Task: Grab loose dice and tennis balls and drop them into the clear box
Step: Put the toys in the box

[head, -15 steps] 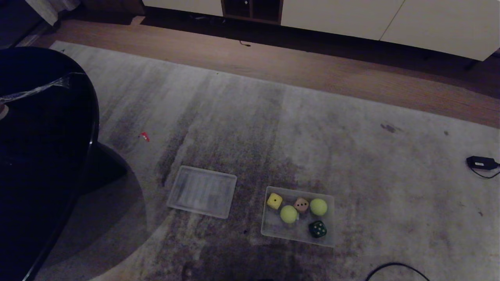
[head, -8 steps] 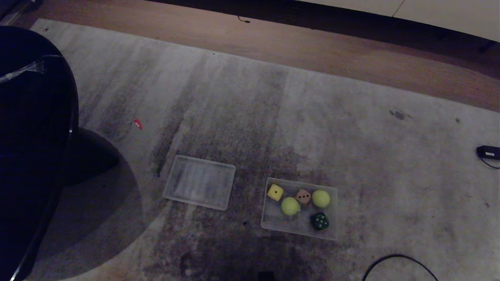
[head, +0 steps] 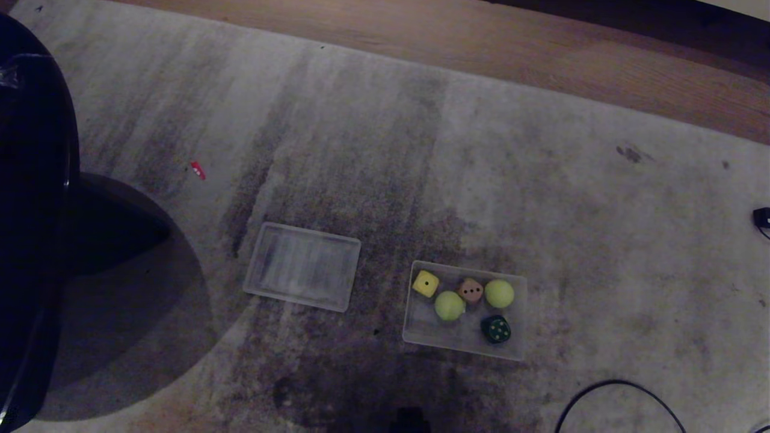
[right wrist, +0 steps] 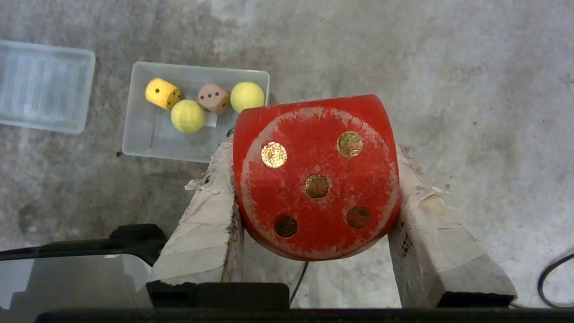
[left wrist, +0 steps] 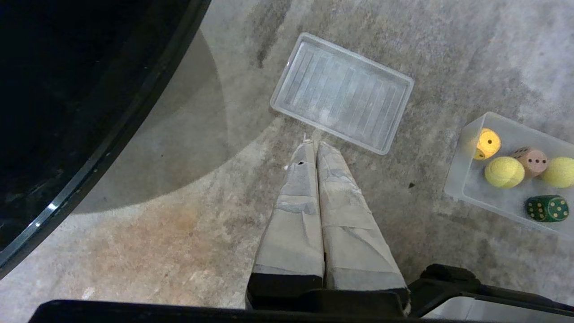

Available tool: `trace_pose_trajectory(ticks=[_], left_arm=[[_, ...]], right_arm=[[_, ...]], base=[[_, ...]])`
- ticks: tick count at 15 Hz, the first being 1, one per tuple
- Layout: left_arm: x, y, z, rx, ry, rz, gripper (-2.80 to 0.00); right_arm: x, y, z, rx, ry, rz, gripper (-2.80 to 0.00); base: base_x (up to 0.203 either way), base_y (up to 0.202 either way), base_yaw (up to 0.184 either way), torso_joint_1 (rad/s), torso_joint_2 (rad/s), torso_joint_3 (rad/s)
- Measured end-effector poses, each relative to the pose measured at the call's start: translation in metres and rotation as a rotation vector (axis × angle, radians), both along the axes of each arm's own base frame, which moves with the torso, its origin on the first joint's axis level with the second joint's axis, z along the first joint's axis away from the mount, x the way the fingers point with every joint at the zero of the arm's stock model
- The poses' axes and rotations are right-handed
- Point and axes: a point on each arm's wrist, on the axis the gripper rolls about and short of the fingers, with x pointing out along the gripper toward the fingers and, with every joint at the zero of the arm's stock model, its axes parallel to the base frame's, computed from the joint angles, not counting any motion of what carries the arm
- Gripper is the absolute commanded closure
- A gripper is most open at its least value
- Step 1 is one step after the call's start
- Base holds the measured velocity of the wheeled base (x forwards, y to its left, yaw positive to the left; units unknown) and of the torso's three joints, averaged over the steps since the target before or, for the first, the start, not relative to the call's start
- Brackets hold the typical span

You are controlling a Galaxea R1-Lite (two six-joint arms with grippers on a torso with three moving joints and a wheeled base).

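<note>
The clear box (head: 427, 328) rests on the grey carpet. It holds a yellow die (head: 426, 283), a beige die (head: 471, 290), a dark green die (head: 495, 329) and two tennis balls (head: 449, 305) (head: 499, 293). Neither arm appears in the head view. My right gripper (right wrist: 314, 152) is shut on a red die (right wrist: 316, 179) with gold pips, held above the carpet beside the clear box (right wrist: 148, 134). My left gripper (left wrist: 314, 146) is shut with nothing in it and points at the carpet near the ribbed lid (left wrist: 343, 92). The clear box (left wrist: 466, 148) lies off to its side.
The translucent ribbed lid (head: 302, 266) lies flat to the left of the box. A black round table (head: 30, 210) fills the left edge. A black cable (head: 613, 391) curls at the lower right, and a small red scrap (head: 197, 170) lies on the carpet. Wooden floor (head: 541, 66) runs behind.
The head view has tilted down, so the whole scene has slid up and the cabinets have left the top. Box, lid and their contents have not moved.
</note>
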Motion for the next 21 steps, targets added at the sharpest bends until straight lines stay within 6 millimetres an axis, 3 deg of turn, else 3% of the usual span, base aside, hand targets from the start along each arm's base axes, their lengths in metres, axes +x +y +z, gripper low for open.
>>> trace_pose_trajectory(ticks=[6, 9, 11, 13, 16, 21], left_arm=[[0.0, 0.0, 0.0, 0.0, 0.0, 0.001, 0.0], [0.0, 0.0, 0.0, 0.0, 0.0, 0.0, 0.0], [0.0, 0.0, 0.0, 0.0, 0.0, 0.0, 0.0], [0.0, 0.0, 0.0, 0.0, 0.0, 0.0, 0.0], [0.0, 0.0, 0.0, 0.0, 0.0, 0.0, 0.0], [0.0, 0.0, 0.0, 0.0, 0.0, 0.0, 0.0]], right_arm=[[-0.001, 0.0, 0.002, 0.002, 0.012, -0.003, 0.0], [-0.005, 0.0, 0.034, 0.047, 0.023, 0.008, 0.0], [0.007, 0.001, 0.062, 0.14, 0.107, 0.024, 0.0], [0.033, 0.002, 0.084, 0.239, 0.206, 0.042, 0.0], [0.092, 0.004, 0.102, 0.37, 0.337, 0.083, 0.0], [0.197, 0.02, 0.101, 0.57, 0.434, 0.146, 0.0]], base=[[0.0, 0.0, 0.0, 0.0, 0.0, -0.005], [0.0, 0.0, 0.0, 0.0, 0.0, 0.0], [0.0, 0.0, 0.0, 0.0, 0.0, 0.0], [0.0, 0.0, 0.0, 0.0, 0.0, 0.0], [0.0, 0.0, 0.0, 0.0, 0.0, 0.0], [0.0, 0.0, 0.0, 0.0, 0.0, 0.0]])
